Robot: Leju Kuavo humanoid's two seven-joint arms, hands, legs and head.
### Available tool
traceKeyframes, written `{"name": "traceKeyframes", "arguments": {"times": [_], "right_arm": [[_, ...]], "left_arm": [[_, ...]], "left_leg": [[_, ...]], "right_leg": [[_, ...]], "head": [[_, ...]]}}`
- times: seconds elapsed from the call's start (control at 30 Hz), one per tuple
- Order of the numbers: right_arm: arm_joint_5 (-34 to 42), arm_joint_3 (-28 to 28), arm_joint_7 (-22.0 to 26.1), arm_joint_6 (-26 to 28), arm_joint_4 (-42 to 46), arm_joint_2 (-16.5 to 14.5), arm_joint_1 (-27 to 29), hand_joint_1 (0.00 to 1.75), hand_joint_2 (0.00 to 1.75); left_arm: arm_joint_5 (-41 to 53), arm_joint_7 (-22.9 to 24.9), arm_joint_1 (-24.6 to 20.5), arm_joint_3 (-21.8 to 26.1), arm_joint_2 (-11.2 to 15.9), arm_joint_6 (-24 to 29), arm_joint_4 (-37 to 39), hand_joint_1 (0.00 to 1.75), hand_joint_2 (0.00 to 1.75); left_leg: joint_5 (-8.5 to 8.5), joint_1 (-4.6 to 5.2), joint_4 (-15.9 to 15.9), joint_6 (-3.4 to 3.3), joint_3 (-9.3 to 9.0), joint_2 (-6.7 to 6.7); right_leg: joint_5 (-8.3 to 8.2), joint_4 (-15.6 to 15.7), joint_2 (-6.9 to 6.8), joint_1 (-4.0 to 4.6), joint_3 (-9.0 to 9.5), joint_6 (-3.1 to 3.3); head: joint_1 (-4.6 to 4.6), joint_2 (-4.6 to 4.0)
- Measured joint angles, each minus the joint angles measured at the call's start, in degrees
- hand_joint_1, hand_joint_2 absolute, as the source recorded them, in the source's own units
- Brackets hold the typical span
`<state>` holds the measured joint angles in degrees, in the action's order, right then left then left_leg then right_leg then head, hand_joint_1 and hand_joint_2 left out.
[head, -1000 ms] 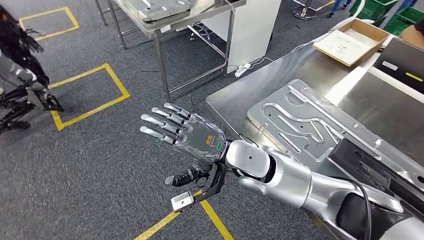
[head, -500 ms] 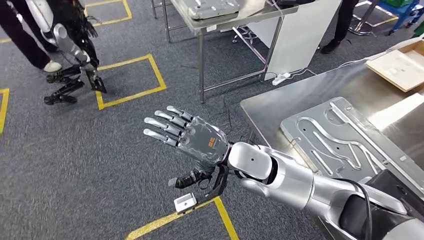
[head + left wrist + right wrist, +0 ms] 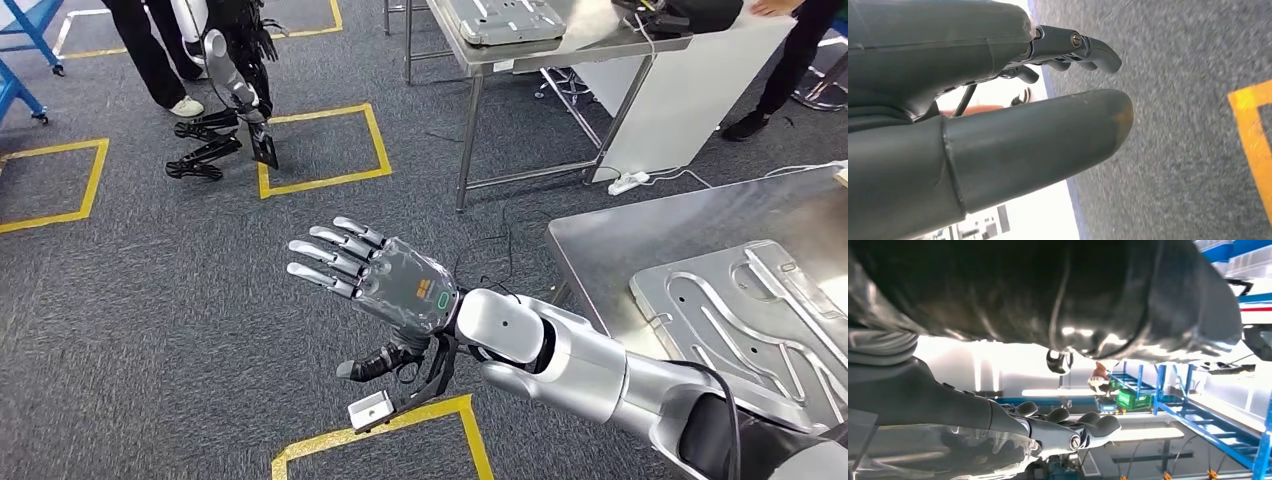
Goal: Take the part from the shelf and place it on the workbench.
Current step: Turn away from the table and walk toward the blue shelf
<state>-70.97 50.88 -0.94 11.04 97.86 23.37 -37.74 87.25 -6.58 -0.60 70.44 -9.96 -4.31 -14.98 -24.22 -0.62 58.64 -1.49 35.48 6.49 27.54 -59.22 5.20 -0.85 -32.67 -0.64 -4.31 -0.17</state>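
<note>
The part [image 3: 745, 320], a flat grey metal plate with curved grooves, lies on the steel workbench [image 3: 620, 245] at the right edge of the head view. My right hand [image 3: 385, 285] reaches out over the grey carpet to the left of the bench, fingers spread and straight, holding nothing. In the right wrist view its dark fingers [image 3: 1068, 432] are extended with nothing in them. In the left wrist view, my left hand [image 3: 1038, 135] hangs over the carpet with its thumb and fingers apart and nothing between them.
A second steel table [image 3: 540, 45] with another grey plate [image 3: 495, 18] stands at the back, a white panel [image 3: 680, 90] beside it. Another robot [image 3: 225, 90] and a person's legs [image 3: 150, 50] are at back left. Yellow tape squares mark the carpet. Blue racks [image 3: 1198, 405] appear in the right wrist view.
The camera has turned left: the workbench and the part have slid toward the picture's right edge, and the other robot has come further in. My right hand keeps the same open pose.
</note>
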Motion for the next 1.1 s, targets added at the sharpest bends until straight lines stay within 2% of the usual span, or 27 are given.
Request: {"name": "traceKeyframes", "arguments": {"times": [0.03,0.07,0.1,0.13,0.17,0.23,0.27,0.3,0.33,0.37,0.4,0.47,0.5,0.53,0.6,0.63,0.67,0.73,0.77,0.8,0.83,0.87,0.9,0.97,1.0,1.03,1.1], "right_arm": [[0.0,0.0,0.0,0.0,0.0,0.0,0.0,0.0,0.0],[0.0,0.0,0.0,0.0,0.0,0.0,-0.1,0.0,0.0],[0.0,0.0,0.0,0.0,0.0,0.0,-0.2,0.0,0.0],[0.0,0.0,0.0,0.0,0.0,0.0,-0.3,0.0,0.0],[0.0,0.0,0.0,0.1,0.0,0.0,-0.3,0.0,0.0],[0.0,0.0,0.0,0.1,0.0,0.0,-0.1,0.0,0.0],[0.0,0.0,0.0,0.1,0.0,0.0,0.0,0.0,0.0],[0.0,0.0,0.0,0.1,0.0,0.0,0.1,0.0,0.0],[0.0,0.0,0.0,0.1,-0.1,0.0,0.1,0.0,0.0],[0.0,0.0,0.0,0.2,-0.1,0.0,0.2,0.0,0.0],[0.0,0.0,0.0,0.2,-0.1,0.0,0.2,0.0,0.0],[0.0,0.0,0.0,0.3,-0.1,0.1,0.2,0.0,0.0],[0.0,0.0,0.0,0.4,-0.1,0.1,0.3,0.0,0.0],[0.0,0.0,0.0,0.5,-0.1,0.2,0.3,0.0,0.0],[0.0,0.0,0.1,0.6,-0.1,0.3,0.5,0.0,0.0],[0.0,0.0,0.1,0.7,-0.1,0.4,0.7,0.0,0.0],[0.0,0.0,0.1,0.8,-0.1,0.5,0.8,0.0,0.0],[0.0,0.0,0.1,0.9,-0.1,1.0,1.4,0.0,0.0],[0.0,0.0,0.1,1.0,-0.1,1.2,1.8,0.0,0.0],[0.0,0.0,0.1,1.0,-0.1,1.3,2.2,0.0,0.0],[0.0,0.0,0.1,1.0,-0.1,1.5,2.5,0.0,0.0],[0.0,0.0,0.1,1.0,-0.1,1.5,2.7,0.0,0.0],[0.0,0.0,0.1,1.0,-0.1,1.6,2.8,0.0,0.0],[0.0,0.0,0.1,1.0,-0.1,1.8,2.8,0.0,0.0],[0.0,0.0,0.1,1.0,-0.1,2.0,2.8,0.0,0.0],[0.0,-0.1,0.1,1.0,-0.2,2.1,2.9,0.0,0.0],[0.0,-0.1,0.1,1.0,-0.2,2.2,2.8,0.0,0.0]], "left_arm": [[0.0,0.0,0.0,0.0,0.0,0.0,0.1,0.0,0.0],[0.0,0.0,0.1,0.0,0.0,0.0,0.1,0.0,0.0],[-0.1,0.0,0.2,0.0,0.0,0.0,0.2,0.0,0.0],[-0.1,0.0,0.2,0.0,0.0,0.0,0.2,0.0,0.0],[-0.1,0.0,0.2,0.0,0.0,0.0,0.2,0.0,0.0],[-0.2,0.0,0.0,0.0,0.0,0.0,0.3,0.0,0.0],[-0.2,0.0,0.0,0.0,0.0,0.0,0.3,0.0,0.0],[-0.2,0.0,0.0,0.0,0.0,0.0,0.3,0.0,0.0],[-0.2,0.0,0.0,0.0,0.0,0.0,0.3,0.0,0.0],[-0.2,0.0,0.0,0.0,0.0,0.0,0.3,0.0,0.0],[-0.2,0.0,0.0,0.0,0.0,0.0,0.3,0.0,0.0],[-0.2,0.0,0.0,0.0,0.0,0.0,0.3,0.0,0.0],[-0.2,0.0,0.0,0.0,0.1,0.0,0.3,0.0,0.0],[-0.2,0.0,0.0,0.0,0.1,0.0,0.3,0.0,0.0],[-0.2,0.0,0.1,0.0,0.1,0.0,0.3,0.0,0.0],[-0.2,0.0,0.1,0.0,0.1,0.0,0.3,0.0,0.0],[-0.1,0.1,0.0,0.0,0.1,0.0,0.3,0.0,0.0],[-0.1,0.1,-0.1,0.0,0.2,0.0,0.3,0.0,0.0],[0.0,0.1,-0.1,0.0,0.3,0.0,0.3,0.0,0.0],[0.0,0.1,-0.1,0.0,0.3,0.0,0.3,0.0,0.0],[0.0,0.1,-0.1,0.0,0.4,0.0,0.3,0.0,0.0],[0.0,0.1,-0.1,0.0,0.4,0.0,0.3,0.0,0.0],[0.0,0.1,-0.1,0.0,0.5,0.0,0.3,0.0,0.0],[0.0,0.1,-0.2,0.0,0.5,-0.1,0.3,0.0,0.0],[0.0,0.1,-0.2,0.0,0.5,-0.1,0.3,0.0,0.0],[-0.1,0.1,-0.2,0.0,0.5,-0.1,0.3,0.0,0.0],[-0.1,0.1,0.0,0.0,0.6,-0.1,0.4,0.0,0.0]], "left_leg": [[0.17,-0.17,0.0,0.4,0.25,0.68],[0.37,-0.33,-0.2,0.85,0.44,1.45],[0.36,-0.42,-0.1,1.17,0.56,1.49],[-0.13,-0.32,0.5,1.41,0.91,0.61],[-1.27,-0.18,2.4,1.57,1.78,-0.93],[-4.84,-0.06,9.1,1.73,4.96,-4.47],[-6.34,-0.12,12.7,1.88,6.72,-5.31],[-6.97,-0.19,15.0,2.0,7.8,-5.74],[-6.57,-0.27,15.3,2.11,7.84,-6.02],[-5.21,-0.33,13.2,2.17,6.64,-6.36],[-3.34,-0.38,9.4,2.16,4.43,-7.12],[-1.09,-0.08,2.3,1.81,0.36,-9.13],[-0.79,0.09,0.5,1.53,-0.57,-9.67],[-0.98,0.32,0.0,1.2,-0.71,-9.59],[-0.77,0.3,-0.2,0.5,-0.7,-8.27],[-0.66,0.22,-0.5,0.15,-0.86,-7.71],[-0.52,0.09,-0.7,-0.19,-1.02,-7.19],[-0.38,0.02,-0.9,-0.66,-1.11,-6.14],[-0.37,0.07,-0.9,-0.79,-1.07,-5.5],[-0.37,0.12,-0.9,-0.85,-1.05,-4.8],[-0.38,0.15,-0.8,-0.86,-1.04,-4.05],[-0.39,0.16,-0.7,-0.83,-1.05,-3.3],[-0.44,0.14,-0.5,-0.76,-1.07,-2.54],[-0.55,0.1,-0.2,-0.42,-0.91,-1.07],[-0.53,0.04,-0.1,-0.14,-0.69,-0.41],[-0.44,-0.06,0.0,0.2,-0.43,0.23],[-0.15,-0.26,-0.3,1.01,-0.04,1.44]], "right_leg": [[0.12,0.4,0.16,0.12,0.11,0.06],[-0.03,0.6,-0.59,0.23,0.22,0.2],[-0.21,1.0,-1.39,0.22,0.47,0.47],[-0.42,1.4,-2.23,0.15,0.78,0.82],[-0.61,1.9,-3.17,0.09,1.08,1.2],[-0.66,2.2,-5.04,0.26,1.32,1.7],[-0.6,2.2,-5.99,0.38,1.32,1.82],[-0.51,2.1,-6.89,0.45,1.32,1.83],[-0.41,2.1,-7.74,0.48,1.34,1.78],[-0.26,2.0,-8.53,0.48,1.4,1.67],[-0.05,1.9,-9.26,0.47,1.5,1.49],[0.46,1.5,-10.44,0.71,1.62,0.95],[0.67,1.4,-10.9,0.87,1.67,0.67],[0.79,1.3,-11.36,1.01,1.72,0.39],[1.1,1.3,-12.0,0.9,2.0,-0.24],[1.63,0.7,-11.29,0.73,1.96,-0.57],[2.73,-0.8,-9.93,0.54,1.38,-0.83],[6.18,-7.2,-6.64,0.26,-1.67,-1.1],[7.79,-11.1,-5.8,0.19,-3.76,-1.16],[8.53,-14.0,-5.44,0.16,-5.42,-1.21],[8.15,-15.1,-5.3,0.13,-6.26,-1.21],[6.63,-13.9,-5.17,0.1,-6.01,-1.15],[4.26,-10.6,-4.67,0.03,-4.71,-1.04],[0.78,-3.2,-1.96,-0.23,-1.56,-0.7],[0.06,-0.8,-0.82,-0.28,-0.58,-0.55],[0.13,0.1,-0.2,-0.23,-0.22,-0.4],[-0.01,0.6,-1.27,-0.19,0.05,0.06]], "head": [[0.0,0.0],[-0.01,0.0],[-0.01,0.0],[0.02,0.0],[0.04,0.0],[0.09,0.0],[0.09,0.0],[0.09,0.0],[0.09,0.0],[0.09,0.0],[0.09,0.0],[0.05,0.0],[0.03,0.0],[0.01,0.0],[0.0,0.0],[-0.02,0.0],[-0.02,0.0],[-0.02,0.0],[-0.01,0.0],[-0.01,0.0],[-0.01,0.0],[-0.01,0.0],[-0.02,0.0],[-0.02,0.0],[-0.01,0.0],[-0.01,0.0],[-0.01,0.0]]}}
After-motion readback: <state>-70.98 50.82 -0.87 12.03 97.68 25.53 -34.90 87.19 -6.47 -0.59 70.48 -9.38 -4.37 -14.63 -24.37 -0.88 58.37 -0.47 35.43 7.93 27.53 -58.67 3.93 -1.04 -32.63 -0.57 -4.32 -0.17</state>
